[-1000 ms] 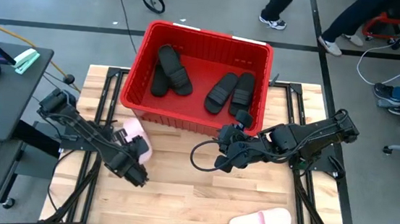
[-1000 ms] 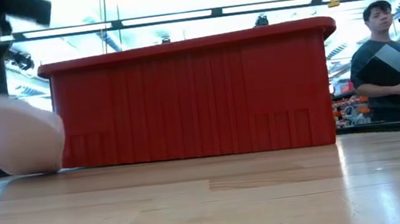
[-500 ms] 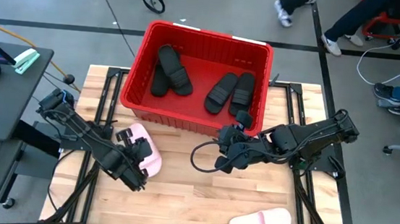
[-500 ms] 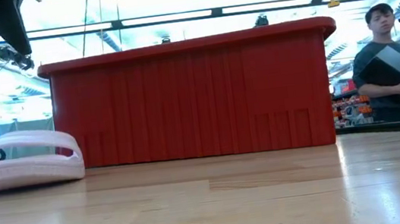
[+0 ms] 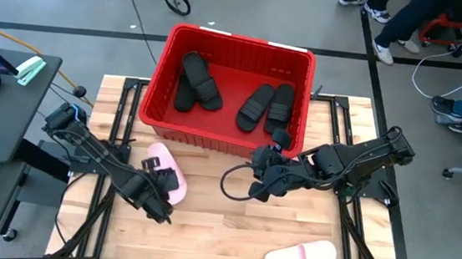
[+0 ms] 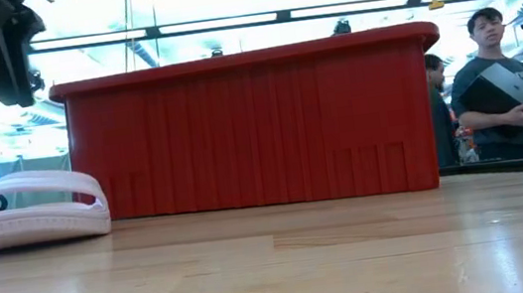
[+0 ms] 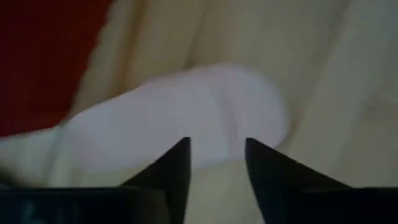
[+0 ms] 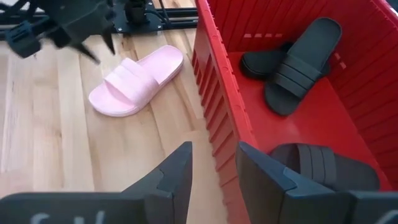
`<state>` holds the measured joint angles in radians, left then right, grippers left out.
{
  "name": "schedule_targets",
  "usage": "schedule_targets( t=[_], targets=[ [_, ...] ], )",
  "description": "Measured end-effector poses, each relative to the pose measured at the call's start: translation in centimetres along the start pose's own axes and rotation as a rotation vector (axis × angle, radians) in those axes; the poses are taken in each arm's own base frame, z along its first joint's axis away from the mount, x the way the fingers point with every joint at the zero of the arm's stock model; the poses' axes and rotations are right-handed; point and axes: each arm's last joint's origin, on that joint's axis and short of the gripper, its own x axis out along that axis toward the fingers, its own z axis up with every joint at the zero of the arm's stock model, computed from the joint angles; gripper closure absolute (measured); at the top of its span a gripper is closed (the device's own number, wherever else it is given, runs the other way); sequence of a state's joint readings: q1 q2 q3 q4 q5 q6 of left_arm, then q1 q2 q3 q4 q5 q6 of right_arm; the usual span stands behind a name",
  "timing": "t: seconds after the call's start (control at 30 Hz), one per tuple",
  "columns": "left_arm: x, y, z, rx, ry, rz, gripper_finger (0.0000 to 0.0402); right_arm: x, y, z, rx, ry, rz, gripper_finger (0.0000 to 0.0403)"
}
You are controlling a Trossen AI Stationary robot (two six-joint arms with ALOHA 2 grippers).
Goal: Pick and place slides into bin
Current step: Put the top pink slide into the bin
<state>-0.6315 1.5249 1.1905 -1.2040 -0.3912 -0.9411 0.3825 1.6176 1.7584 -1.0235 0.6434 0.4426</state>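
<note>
hovering: left gripper (image 5: 160, 197) fingers spread, empty | pink slide (image 5: 165, 168) just beyond, long axis near-far | right gripper (image 5: 257, 185) spread, farther off

Red ribbed bin (image 5: 161, 80) at table's far middle. Four black slides (image 5: 267, 105) inside on its floor, two crossed, two side by side. One pink slide (image 5: 168, 173) flat on wood just before bin's near-left corner; another pink slide (image 5: 301, 258) at table's near edge, right.
</note>
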Motion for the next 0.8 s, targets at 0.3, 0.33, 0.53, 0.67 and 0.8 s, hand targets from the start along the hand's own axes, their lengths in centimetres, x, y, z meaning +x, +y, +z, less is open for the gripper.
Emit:
schedule_targets(
  t=[0.3,0.33,0.53,0.67,0.8],
  targets=[
    [3.1,-0.7,-0.7,-0.023,-0.035,-0.040,0.0168,0.0,0.0,0.0,0.000,0.001,0.001,0.0275],
    [3.7,-0.7,-1.0,-0.033,-0.021,-0.022,0.0168,0.0,0.0,0.0,0.000,0.000,0.001,0.0275],
    [5.4,-0.5,-2.1,0.008,0.057,0.055,0.0190,0.0,0.0,0.0,-0.001,0.000,0.000,0.0275],
    [4.8,0.2,-1.7,0.043,0.091,0.102,0.0209,0.0,0.0,0.0,0.000,-0.001,-0.001,0.0275],
    [4.2,1.2,-1.5,0.089,0.114,0.197,0.0222,0.0,0.0,0.0,0.000,-0.001,-0.002,0.0275]
  ],
)
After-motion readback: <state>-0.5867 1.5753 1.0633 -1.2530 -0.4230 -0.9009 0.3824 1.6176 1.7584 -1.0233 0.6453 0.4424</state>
